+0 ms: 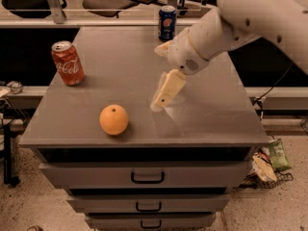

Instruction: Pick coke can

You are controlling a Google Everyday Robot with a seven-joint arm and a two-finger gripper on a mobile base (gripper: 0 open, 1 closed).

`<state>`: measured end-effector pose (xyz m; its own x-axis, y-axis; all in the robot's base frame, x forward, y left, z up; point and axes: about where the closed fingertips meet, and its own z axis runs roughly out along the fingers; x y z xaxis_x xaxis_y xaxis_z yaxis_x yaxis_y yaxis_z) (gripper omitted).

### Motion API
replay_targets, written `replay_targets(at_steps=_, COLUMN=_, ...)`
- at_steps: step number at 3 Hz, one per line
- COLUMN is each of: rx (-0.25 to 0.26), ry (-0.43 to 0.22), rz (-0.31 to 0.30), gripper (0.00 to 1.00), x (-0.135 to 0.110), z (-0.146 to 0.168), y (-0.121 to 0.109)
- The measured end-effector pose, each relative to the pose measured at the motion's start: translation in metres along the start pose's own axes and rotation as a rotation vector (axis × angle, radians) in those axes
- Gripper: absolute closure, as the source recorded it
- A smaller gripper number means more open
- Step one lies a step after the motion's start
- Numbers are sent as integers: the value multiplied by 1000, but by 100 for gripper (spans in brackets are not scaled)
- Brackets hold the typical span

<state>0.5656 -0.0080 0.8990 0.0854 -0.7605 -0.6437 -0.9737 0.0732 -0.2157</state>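
The coke can (67,63) is red with white script and a silver top. It stands upright near the left edge of the grey cabinet top (120,66). My gripper (160,101) hangs from the white arm over the middle of the top, pointing down and to the left. It is well to the right of the coke can and holds nothing that I can see.
An orange (114,120) lies near the front edge, between the gripper and the coke can. A dark blue Pepsi can (167,23) stands at the back edge. The cabinet has drawers (147,177) below. Chairs stand behind; litter lies on the floor at the right.
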Motion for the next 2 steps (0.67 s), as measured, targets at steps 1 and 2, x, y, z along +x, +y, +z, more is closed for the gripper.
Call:
replay_targets(at_steps=1, rx=28, ry=-97, rz=-29, gripper=0, x=-14, z=46, y=-38)
replay_targets(at_steps=2, rx=44, ry=-195, rz=-47, gripper=0, x=-34, z=81, y=-67)
